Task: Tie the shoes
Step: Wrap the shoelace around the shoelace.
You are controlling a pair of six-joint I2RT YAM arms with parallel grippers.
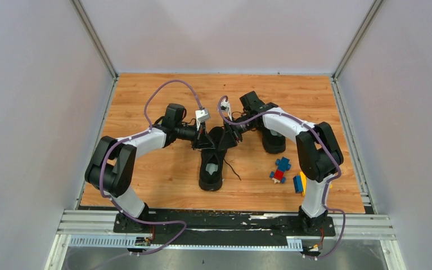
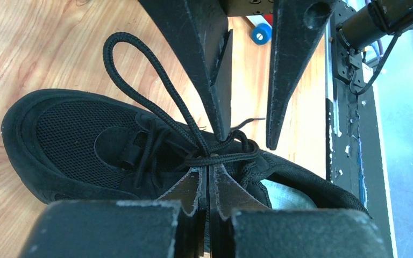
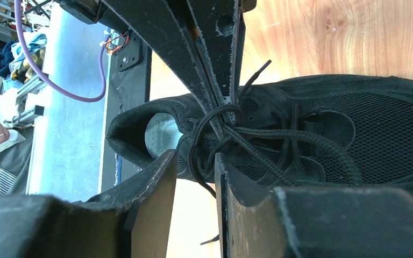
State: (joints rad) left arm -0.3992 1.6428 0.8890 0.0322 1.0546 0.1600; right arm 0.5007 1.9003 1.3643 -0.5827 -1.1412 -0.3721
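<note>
One black sneaker (image 1: 211, 169) lies mid-table with its heel toward the arms. The second black sneaker (image 1: 273, 142) lies to its right, partly hidden behind the right arm. My left gripper (image 1: 207, 140) is shut at the knot of the near shoe's laces (image 2: 223, 157), its tips (image 2: 208, 169) pinched together on the lace. A long lace loop (image 2: 134, 70) stretches away over the wood. My right gripper (image 3: 194, 156) is open at the same knot (image 3: 220, 126), with a loose lace strand hanging between its fingers. The pale insole (image 3: 161, 131) shows.
Small blue, red and yellow toy blocks (image 1: 281, 169) lie right of the near shoe, close to the right arm's base. Grey walls enclose the wooden table (image 1: 163, 180) on three sides. A metal rail (image 1: 230, 225) runs along the near edge.
</note>
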